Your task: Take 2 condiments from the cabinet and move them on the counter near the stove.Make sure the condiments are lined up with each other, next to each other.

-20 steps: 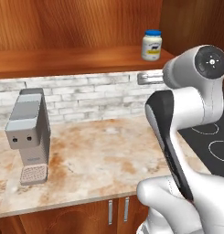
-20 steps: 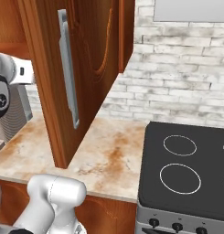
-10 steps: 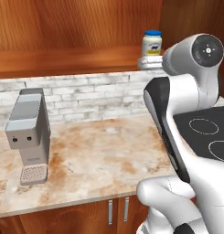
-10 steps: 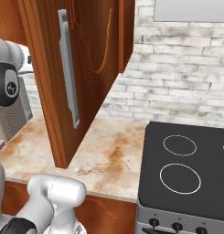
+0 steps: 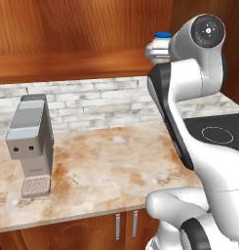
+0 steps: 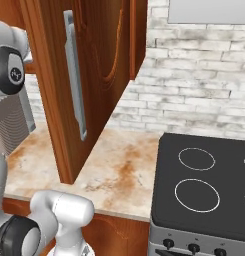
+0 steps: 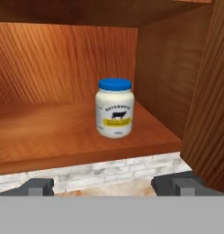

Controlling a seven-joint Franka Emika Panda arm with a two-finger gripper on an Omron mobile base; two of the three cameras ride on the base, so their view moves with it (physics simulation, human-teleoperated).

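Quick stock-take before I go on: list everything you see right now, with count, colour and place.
Jar: one, white with blue lid and yellowish label, upright on the cabinet shelf.
Cabinet: one, reddish-brown wood, on the wall above the counter, door open.
Counter: one, beige stone with rust blotches.
Stove: one, black glass with white rings, right of the counter.
Coffee machine: one, grey, on the counter's left.
Brick wall: whitish, behind counter and stove.
Gripper: one, dark fingertips, open, short of the jar.
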